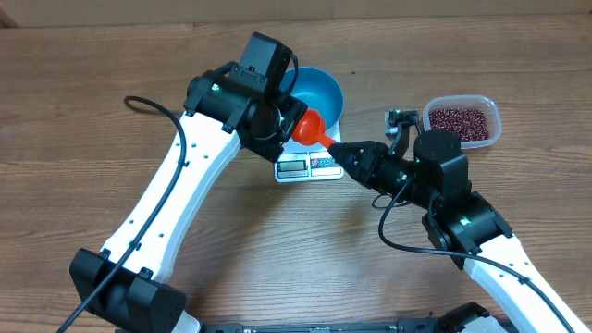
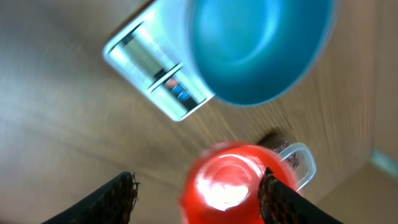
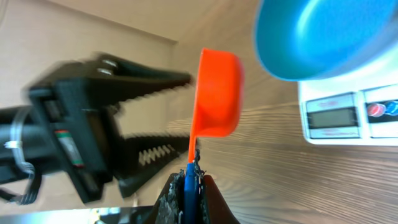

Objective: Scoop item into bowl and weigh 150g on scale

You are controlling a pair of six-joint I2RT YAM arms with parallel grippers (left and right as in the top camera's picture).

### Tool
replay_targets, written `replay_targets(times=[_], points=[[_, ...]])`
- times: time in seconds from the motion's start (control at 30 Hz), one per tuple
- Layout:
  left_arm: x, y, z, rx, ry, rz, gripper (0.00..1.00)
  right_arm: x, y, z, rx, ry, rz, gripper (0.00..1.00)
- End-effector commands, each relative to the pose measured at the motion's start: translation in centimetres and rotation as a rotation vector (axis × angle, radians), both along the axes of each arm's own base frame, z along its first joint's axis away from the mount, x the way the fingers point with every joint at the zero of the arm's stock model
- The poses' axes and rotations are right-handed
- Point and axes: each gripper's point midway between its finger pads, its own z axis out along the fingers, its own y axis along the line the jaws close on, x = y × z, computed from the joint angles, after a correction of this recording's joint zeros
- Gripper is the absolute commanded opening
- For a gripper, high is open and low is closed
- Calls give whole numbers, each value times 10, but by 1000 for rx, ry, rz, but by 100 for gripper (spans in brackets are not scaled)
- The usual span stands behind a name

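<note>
Overhead, left arm (image 1: pixel 242 100) overlaps bowl (image 1: pixel 322 91); clear tub (image 1: pixel 495 118) lies right of scale (image 1: pixel 305 167).

A bright blue round bowl (image 1: pixel 324 92) stands upright on the small white scale (image 1: pixel 301 167). It sits directly ahead of the left gripper (image 2: pixel 198 180) and just past the orange scoop (image 1: pixel 310 126) pinched by the right gripper (image 1: pixel 339 150). Its visible inside is bare blue. The scale's display edge lies just beside the right gripper's tip. Dark red-brown beans (image 1: pixel 459 119) lie heaped in a clear tub (image 1: pixel 496 118) beside the right wrist, well apart from the left gripper.
</note>
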Motion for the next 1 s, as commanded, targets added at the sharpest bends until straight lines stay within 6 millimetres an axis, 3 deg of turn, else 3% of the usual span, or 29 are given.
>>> replay_targets(times=[0.0,0.13,0.23,0.33,0.43,0.53,0.63,0.77,0.97], points=[[22,13,2,173,-179,-305,67,8,-9,0,-69,-45,-38,4],[32,7,16,244,-353,-661,65,6,-23,-13,-141,-25,-47,4],[29,-5,31,251,-466,-874,53,6,-41,-15,-191,-2,-71,4],[22,-17,50,247,-583,-1042,34,8,-65,-9,-250,11,-116,4],[15,-22,75,267,-676,-1119,24,10,-94,4,-321,15,-184,4],[6,-24,99,286,-746,-1140,5,11,-119,20,-361,15,-241,4],[-8,-28,111,296,-784,-1178,4,12,-139,31,-378,24,-293,4],[-29,-37,102,290,-740,-1256,4,12,-159,32,-383,46,-350,4],[-51,-46,39,389,-568,-1365,5,10,-176,26,-404,76,-386,4]])
